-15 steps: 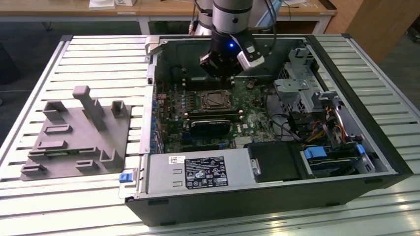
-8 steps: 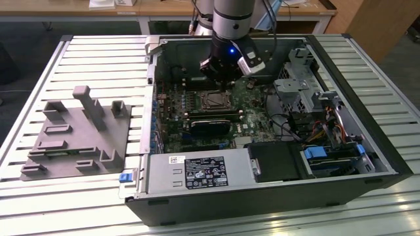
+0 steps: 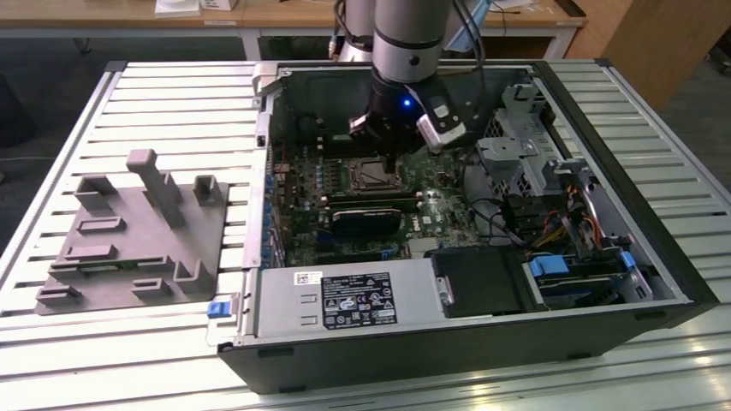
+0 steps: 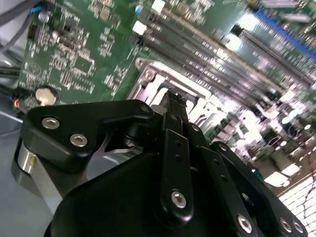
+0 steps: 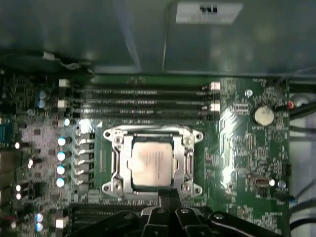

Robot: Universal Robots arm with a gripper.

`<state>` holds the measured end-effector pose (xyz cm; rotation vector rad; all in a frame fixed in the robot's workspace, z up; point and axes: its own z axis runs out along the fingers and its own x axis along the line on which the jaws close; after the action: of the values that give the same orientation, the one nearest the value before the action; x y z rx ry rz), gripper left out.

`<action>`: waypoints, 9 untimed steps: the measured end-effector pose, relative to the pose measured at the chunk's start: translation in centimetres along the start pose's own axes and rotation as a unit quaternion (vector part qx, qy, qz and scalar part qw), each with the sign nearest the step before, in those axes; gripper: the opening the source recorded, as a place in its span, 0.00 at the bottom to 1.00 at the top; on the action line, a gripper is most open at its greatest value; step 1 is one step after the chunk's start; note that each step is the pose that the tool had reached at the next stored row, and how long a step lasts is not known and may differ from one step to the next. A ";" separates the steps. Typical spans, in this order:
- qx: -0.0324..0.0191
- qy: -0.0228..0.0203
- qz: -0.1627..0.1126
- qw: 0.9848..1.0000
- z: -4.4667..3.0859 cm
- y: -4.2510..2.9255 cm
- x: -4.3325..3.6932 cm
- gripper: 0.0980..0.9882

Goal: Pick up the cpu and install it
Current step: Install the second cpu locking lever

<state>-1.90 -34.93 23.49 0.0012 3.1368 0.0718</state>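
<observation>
The cpu (image 5: 152, 164), a silver square with a pale rim, lies flat inside the metal-framed socket (image 5: 114, 163) on the green motherboard (image 5: 242, 148). In the first wrist view my gripper (image 5: 168, 193) hovers just off the socket's edge, its two black fingers pressed together and nothing between them. In the second wrist view the gripper (image 4: 175, 101) points at the socket frame (image 4: 148, 79). From the exterior view, the gripper (image 3: 389, 159) hangs inside the open computer case, right above the socket (image 3: 371, 176).
Memory slots (image 5: 143, 101) run beside the socket, and a coin cell (image 5: 262, 115) sits farther off. The case holds a power supply (image 3: 342, 301), drive cage (image 3: 514, 154) and cables (image 3: 571, 223). A grey fixture block (image 3: 132, 235) with upright posts stands on the slatted table at the exterior view's left.
</observation>
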 end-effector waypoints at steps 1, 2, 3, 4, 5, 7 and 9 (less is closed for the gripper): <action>0.000 0.000 0.000 1.000 0.00 -0.21 0.00 0.01; 0.000 0.000 0.000 1.000 -0.01 -0.41 0.00 0.01; 0.000 0.000 0.000 1.000 -0.01 -0.59 0.01 0.01; 0.000 0.000 0.000 1.000 -0.01 -0.75 0.03 0.01; 0.000 0.000 0.000 1.000 -0.01 -0.89 0.07 0.01; 0.000 0.000 0.000 1.000 -0.02 -1.04 0.42 0.01; 0.000 0.000 0.000 1.000 -0.01 -1.18 0.82 0.01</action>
<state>-2.72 -36.11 23.44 0.0011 3.1367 0.0718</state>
